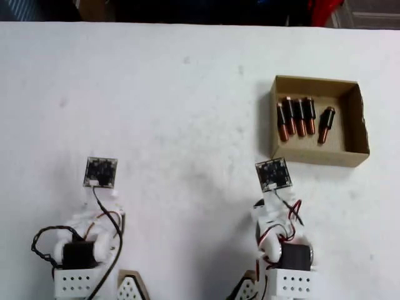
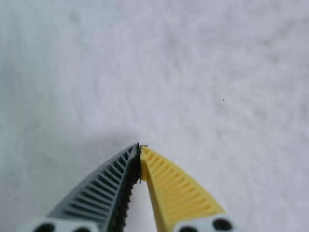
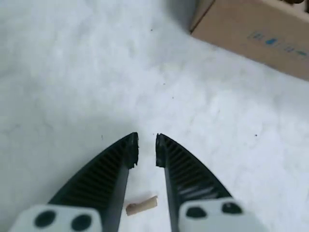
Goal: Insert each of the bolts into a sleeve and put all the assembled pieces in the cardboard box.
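- Plainly, a white table (image 1: 187, 94) is seen beneath both arms.
- The box (image 1: 319, 156) is set by the right arm.
- The left gripper (image 2: 140, 151) is held with jaws together, and the right gripper (image 3: 146, 145) with jaws slightly apart.
- Five pieces (image 1: 300, 119), black and copper, are laid in the box with their long axes far-to-near and black ends far.

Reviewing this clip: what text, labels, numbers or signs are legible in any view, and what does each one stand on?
Blue print on the outer side wall of the cardboard box: too blurred to read.
No other text, number or sign can be made out.
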Available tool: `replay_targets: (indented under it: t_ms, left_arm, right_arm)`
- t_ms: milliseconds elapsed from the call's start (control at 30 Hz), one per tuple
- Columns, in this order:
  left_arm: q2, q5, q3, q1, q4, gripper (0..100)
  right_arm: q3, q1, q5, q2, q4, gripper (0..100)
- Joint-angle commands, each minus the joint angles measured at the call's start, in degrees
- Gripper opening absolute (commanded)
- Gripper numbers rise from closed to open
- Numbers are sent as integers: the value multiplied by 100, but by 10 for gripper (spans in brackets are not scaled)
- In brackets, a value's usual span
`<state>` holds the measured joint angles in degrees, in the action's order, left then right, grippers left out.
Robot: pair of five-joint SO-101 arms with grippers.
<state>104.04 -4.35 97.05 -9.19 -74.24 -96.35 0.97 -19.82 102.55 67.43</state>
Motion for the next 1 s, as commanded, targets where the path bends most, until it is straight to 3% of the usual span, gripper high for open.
replay_targets:
  t_ms: [0,200,433,767,967]
  left_arm:
    - [40,-62,-9,57,53,24]
    - [40,-62,-9,57,53,24]
    - [40,-62,-9,57,53,24]
    - [40,-62,-9,57,53,24]
    - [40,-62,-9,57,53,24]
  right_arm:
    - [-53,48,-26,40,-66,49]
    - [-53,22,141,40,303,49]
    - [-53,4,1925,48,312,50]
    - [-53,-4,1916,48,505,48]
    - [-53,-523,1934,31,497,47]
